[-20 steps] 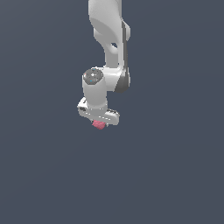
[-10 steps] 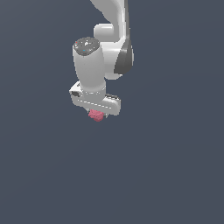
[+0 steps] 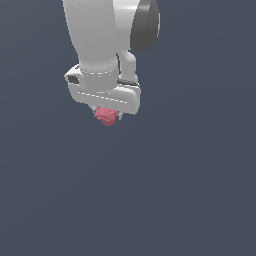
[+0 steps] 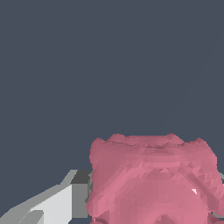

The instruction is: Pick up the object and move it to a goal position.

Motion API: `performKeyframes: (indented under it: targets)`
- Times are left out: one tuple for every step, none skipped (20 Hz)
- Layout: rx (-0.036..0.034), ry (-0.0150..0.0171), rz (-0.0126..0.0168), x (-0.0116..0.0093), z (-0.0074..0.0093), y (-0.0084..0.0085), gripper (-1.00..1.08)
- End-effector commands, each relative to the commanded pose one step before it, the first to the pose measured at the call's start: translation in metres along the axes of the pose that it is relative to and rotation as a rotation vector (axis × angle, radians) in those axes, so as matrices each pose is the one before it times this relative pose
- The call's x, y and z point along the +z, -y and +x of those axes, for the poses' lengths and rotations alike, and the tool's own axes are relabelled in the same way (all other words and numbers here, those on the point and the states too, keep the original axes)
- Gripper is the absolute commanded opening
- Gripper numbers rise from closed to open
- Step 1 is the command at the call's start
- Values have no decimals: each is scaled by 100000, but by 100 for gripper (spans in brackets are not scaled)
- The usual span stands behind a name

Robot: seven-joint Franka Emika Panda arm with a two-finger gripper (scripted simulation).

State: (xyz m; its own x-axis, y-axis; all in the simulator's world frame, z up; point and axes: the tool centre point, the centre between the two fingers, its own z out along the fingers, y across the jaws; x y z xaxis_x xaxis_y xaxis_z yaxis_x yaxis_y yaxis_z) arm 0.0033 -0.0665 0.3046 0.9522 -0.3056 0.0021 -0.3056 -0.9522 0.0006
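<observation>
The object point(image 3: 106, 117) is a small pink-red bumpy blob hanging just under the white hand of the arm in the exterior view. My gripper point(image 3: 106, 114) is shut on it, and its fingers are mostly hidden behind the hand and the blob. In the wrist view the object point(image 4: 153, 179) fills the near part of the picture, with one grey-white finger point(image 4: 57, 203) pressed against its side. The other finger is hidden behind the blob. The object is held up off the dark surface.
A plain dark blue-grey surface point(image 3: 190, 190) fills the background in both views. The white arm point(image 3: 100, 35) rises from the hand out of the exterior view.
The arm with the object has come much closer to the exterior camera and looks far larger. The object stays held in the gripper throughout.
</observation>
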Motion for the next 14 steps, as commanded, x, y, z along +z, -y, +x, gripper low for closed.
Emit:
performKeyframes:
  targets:
    - [3,89,-31,-2571,388,98,-100]
    - [0,0,0,-994,176,44,-100]
    - [0,0,0,-968,174,44,-100]
    - [-43,51,19,-898,181,63,-100]
    - [0,0,0,-889,164,41,-100]
    - [0,0,0,-854,160,40,-100]
    - [0,0,0,-821,156,39,-100]
    - [0,0,0,-790,152,38,-100]
    - [0,0,0,-761,148,37,-100]
    - [0,0,0,-733,145,36,-100]
    - [-39,22,20,-694,146,52,-100]
    - [0,0,0,-680,138,34,-100]
    - [0,0,0,-656,135,33,-100]
    - [0,0,0,-632,132,33,-100]
